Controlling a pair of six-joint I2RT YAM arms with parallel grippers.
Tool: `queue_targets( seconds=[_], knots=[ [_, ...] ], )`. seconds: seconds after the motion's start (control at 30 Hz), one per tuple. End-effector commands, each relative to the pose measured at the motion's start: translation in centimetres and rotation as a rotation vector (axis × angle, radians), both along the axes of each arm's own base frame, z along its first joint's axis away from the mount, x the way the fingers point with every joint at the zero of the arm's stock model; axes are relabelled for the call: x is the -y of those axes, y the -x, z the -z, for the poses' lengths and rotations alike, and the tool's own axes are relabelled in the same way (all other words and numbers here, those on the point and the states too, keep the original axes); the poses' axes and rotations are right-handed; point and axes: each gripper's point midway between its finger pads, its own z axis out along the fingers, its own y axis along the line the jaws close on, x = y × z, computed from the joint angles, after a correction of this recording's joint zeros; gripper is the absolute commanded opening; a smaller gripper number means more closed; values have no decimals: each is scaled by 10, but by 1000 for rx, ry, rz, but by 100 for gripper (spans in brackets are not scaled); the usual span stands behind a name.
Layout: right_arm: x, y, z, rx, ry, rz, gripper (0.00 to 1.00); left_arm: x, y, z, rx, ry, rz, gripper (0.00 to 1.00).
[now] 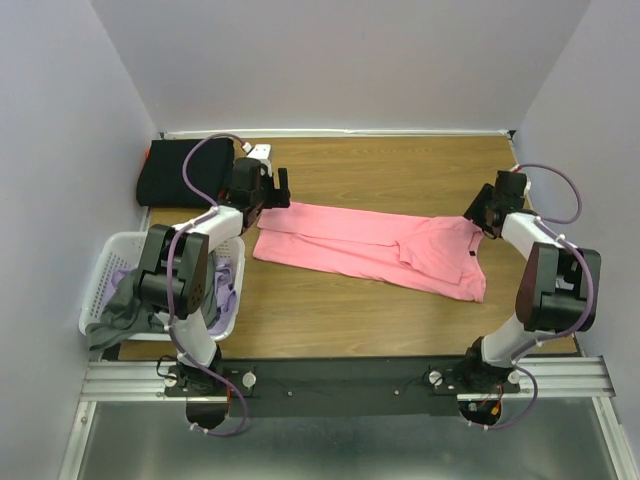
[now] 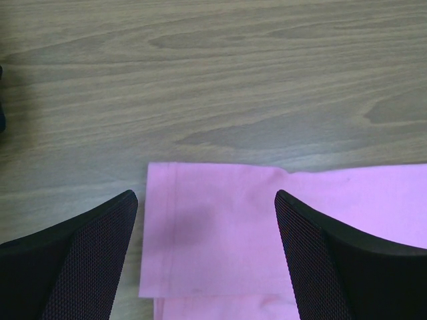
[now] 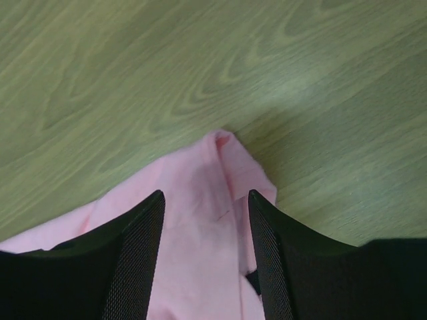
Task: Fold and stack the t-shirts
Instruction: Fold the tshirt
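A bright pink t-shirt [image 1: 370, 248] lies folded lengthwise across the middle of the wooden table. My left gripper [image 1: 270, 193] is open above its left end; in the left wrist view [image 2: 207, 200] the hemmed corner of the pink cloth [image 2: 220, 233] lies between the fingers. My right gripper [image 1: 478, 212] is open over its right end; in the right wrist view [image 3: 205, 197] a bunched pink corner [image 3: 200, 220] lies between the fingers. A folded black t-shirt [image 1: 185, 172] lies at the back left. Grey [image 1: 122, 308] and lavender [image 1: 225, 290] t-shirts sit in the basket.
A white lattice laundry basket [image 1: 100, 275] stands at the left edge of the table beside my left arm. Walls close in the back and both sides. A metal rail [image 1: 350, 378] runs along the near edge.
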Motion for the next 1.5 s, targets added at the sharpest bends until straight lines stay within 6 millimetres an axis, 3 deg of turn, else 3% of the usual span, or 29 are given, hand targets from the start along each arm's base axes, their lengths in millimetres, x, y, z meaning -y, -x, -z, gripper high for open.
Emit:
queue_targets(
  seconds=[0.0,0.17,0.3,0.47,0.67,0.8,1.0,1.33,1.47],
  knots=[
    [9,-14,6,9,-20,-24,59,-7,-10,10,-28,-18,0,92],
    [21,-20,27,-18,-40,-8,56,-10,-20,11,-33,-23,-7,92],
    [26,-26,32,-14,-40,-6,52,-19,-27,16,-46,-31,-31,92],
    [26,-31,28,4,-53,-19,48,-29,-36,21,-62,-37,-58,91],
    [26,-30,31,0,-55,-24,35,-28,-44,35,-105,-44,-58,89],
    [27,-30,33,-3,-56,-24,31,-24,-44,49,-147,-43,-42,80],
    [26,-33,33,5,-63,-31,27,-27,-38,55,-174,-65,-55,77],
    [27,-31,38,-8,-72,-28,7,-28,-25,64,-227,-95,-58,74],
    [29,-29,39,-9,-69,-20,5,-26,-22,67,-241,-100,-52,71]
  ],
)
